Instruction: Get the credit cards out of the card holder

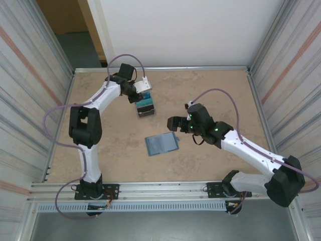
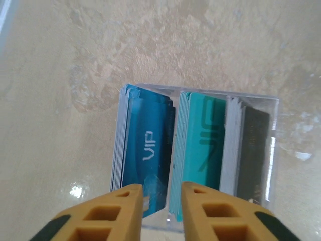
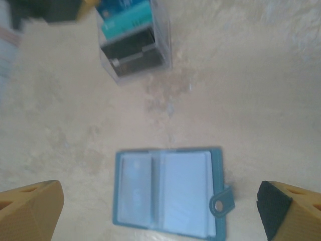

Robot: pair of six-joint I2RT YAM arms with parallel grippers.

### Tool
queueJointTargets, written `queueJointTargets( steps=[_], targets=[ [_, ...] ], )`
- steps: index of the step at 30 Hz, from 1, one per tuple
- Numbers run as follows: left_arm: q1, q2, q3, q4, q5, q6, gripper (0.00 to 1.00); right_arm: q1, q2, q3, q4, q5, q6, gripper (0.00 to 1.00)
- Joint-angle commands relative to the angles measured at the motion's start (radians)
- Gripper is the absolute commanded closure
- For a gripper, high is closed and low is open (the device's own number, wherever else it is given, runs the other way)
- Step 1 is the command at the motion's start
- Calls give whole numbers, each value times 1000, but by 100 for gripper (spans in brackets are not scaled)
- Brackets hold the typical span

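Note:
The card holder lies open and flat on the table, its pale pocket panels facing up and its snap tab to the right. Credit cards stand on edge in a clear box: a blue stack, a teal stack and a dark stack. My left gripper hovers over the box's back left side, jaws slightly apart with nothing between them. My right gripper hangs above the card holder, jaws wide open and empty.
Metal rails border the tan table, with corrugated walls on both sides. The left arm's wrist shows blurred beside the clear box. Bare table lies to the right of the box and behind the right arm.

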Motion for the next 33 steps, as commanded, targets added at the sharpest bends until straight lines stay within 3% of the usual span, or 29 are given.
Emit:
queueJointTargets(
  steps=[1,10,15,20,27,33],
  targets=[
    [-3,-169,-86,65,54,-81,68,69,74,81,-114,97,-53,0],
    [-3,-510,-419,302,-33,-368,41,198,325,231,-217,116,-123,31],
    [-3,-693,-614,439,-209,-620,22,261,457,326,-245,99,-170,45],
    [-3,-774,-702,422,-343,-806,17,289,553,373,-246,58,-200,55],
    [-3,-859,-820,417,-362,-988,15,302,648,417,-255,27,-220,57],
    [-4,-899,-873,428,-326,-1055,15,307,694,427,-248,6,-218,56]
  ],
)
